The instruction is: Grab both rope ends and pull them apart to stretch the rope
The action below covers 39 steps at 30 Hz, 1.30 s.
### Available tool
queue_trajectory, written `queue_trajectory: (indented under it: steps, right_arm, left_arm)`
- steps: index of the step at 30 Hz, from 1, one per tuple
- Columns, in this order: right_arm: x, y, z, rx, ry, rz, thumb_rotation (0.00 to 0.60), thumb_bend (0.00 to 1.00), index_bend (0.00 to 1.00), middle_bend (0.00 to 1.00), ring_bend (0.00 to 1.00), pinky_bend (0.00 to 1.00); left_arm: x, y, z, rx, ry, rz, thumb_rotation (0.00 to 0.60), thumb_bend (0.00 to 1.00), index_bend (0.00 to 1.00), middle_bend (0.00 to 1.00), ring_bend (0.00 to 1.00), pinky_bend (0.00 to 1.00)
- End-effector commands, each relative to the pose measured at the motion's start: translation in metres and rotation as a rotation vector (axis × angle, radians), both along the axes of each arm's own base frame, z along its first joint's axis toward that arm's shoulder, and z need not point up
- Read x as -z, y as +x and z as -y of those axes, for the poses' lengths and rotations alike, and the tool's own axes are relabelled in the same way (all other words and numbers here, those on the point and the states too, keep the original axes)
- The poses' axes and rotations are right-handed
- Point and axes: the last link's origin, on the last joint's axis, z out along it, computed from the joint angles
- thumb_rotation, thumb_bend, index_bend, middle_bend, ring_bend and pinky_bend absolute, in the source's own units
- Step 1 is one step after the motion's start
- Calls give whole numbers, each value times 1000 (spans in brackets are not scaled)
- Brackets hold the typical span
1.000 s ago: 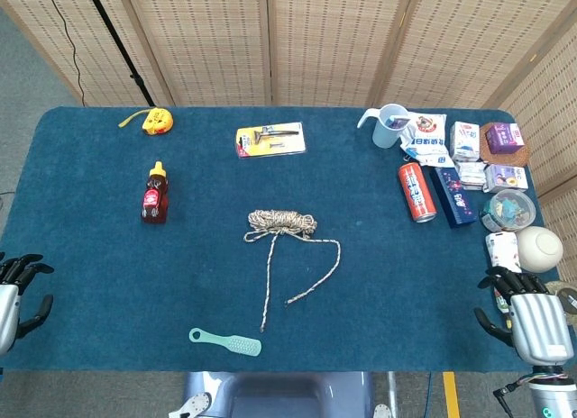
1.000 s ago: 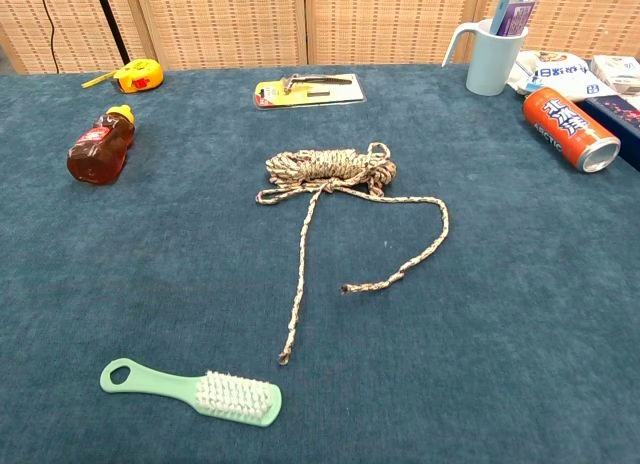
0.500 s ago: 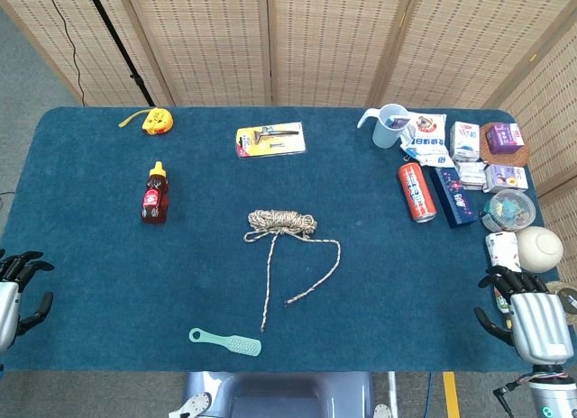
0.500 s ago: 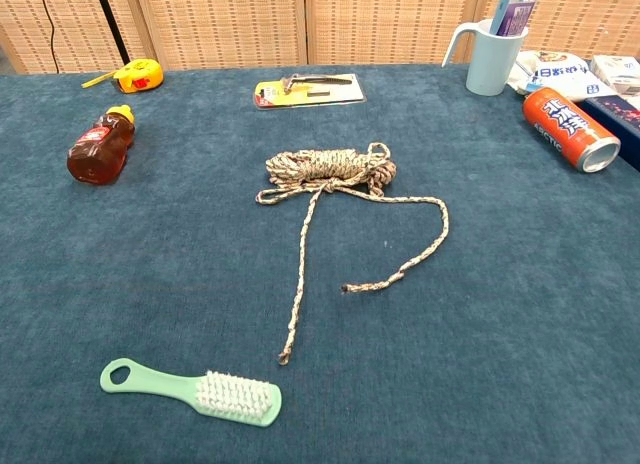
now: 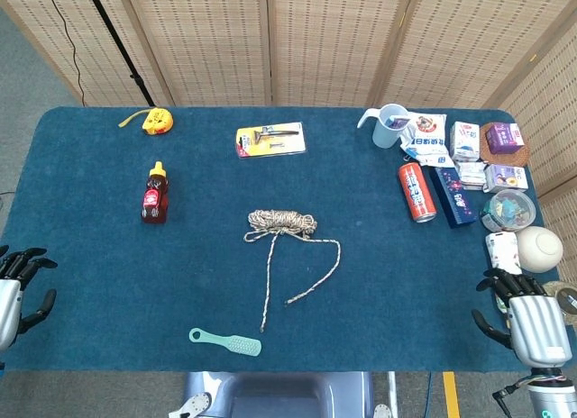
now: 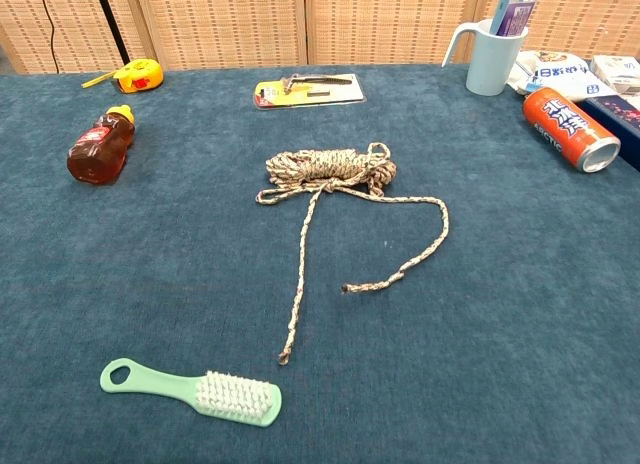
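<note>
The rope (image 6: 330, 171) lies near the middle of the blue counter (image 5: 108, 256), its far part bundled into a loose coil. Two loose ends trail toward the near side: one runs almost straight down to a tip just beyond the brush, the other loops out to the right and curls back to a tip to the right of the first strand.

A mint-green brush (image 6: 195, 391) lies near the front edge, to the left of the rope's straight end and apart from it. A honey bottle (image 6: 98, 144) lies on its side at the left, with a yellow tape measure (image 5: 153, 121) farther back. A carded tool pack (image 6: 308, 89) sits beyond the coil. At the far right stand a pale blue jug (image 6: 493, 54) and an orange can (image 6: 570, 129) on its side.

The left robot hand (image 5: 13, 292) hovers at the near left edge, fingers spread, holding nothing. The right robot hand (image 5: 527, 314) is at the near right edge beside packaged goods, fingers seemingly apart and empty.
</note>
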Motion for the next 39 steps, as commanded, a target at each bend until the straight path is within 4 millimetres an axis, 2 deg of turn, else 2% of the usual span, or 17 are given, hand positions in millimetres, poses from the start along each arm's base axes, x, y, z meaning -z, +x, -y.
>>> queue_trajectory:
  steps: [1,10,18,24,28,33,39]
  right_arm:
    - [0,4,4,-23,13,-7,600,283,448,323,357,281]
    - [3,27,40,-149,101,-16,600,284,449,318,357,268]
    - [16,64,91,-284,247,-58,600,284,434,300,334,148]
    - [37,86,125,-336,375,-92,600,284,417,275,299,62]
    - [51,96,138,-355,419,-82,600,287,424,223,223,22]
    - [72,104,151,-376,444,-55,600,306,445,81,32,0]
    - [94,106,161,-375,464,-28,600,306,448,9,0,0]
  left_arm:
    - [-1,-1,0,0,0,-5,600,358,375,261,219,91]
    - [-12,-2,-6,7,1,-23,600,358,375,261,219,91]
    - [-19,-1,-16,16,21,-55,600,358,375,261,226,91]
    - [-20,2,-23,23,7,-51,600,357,375,261,227,90]
    - [-21,6,-27,41,1,-54,600,357,375,261,227,87]
    - [-18,8,-35,44,-20,-25,600,357,375,261,228,40]
    - [-18,8,-37,43,-22,-26,600,358,375,261,228,0]
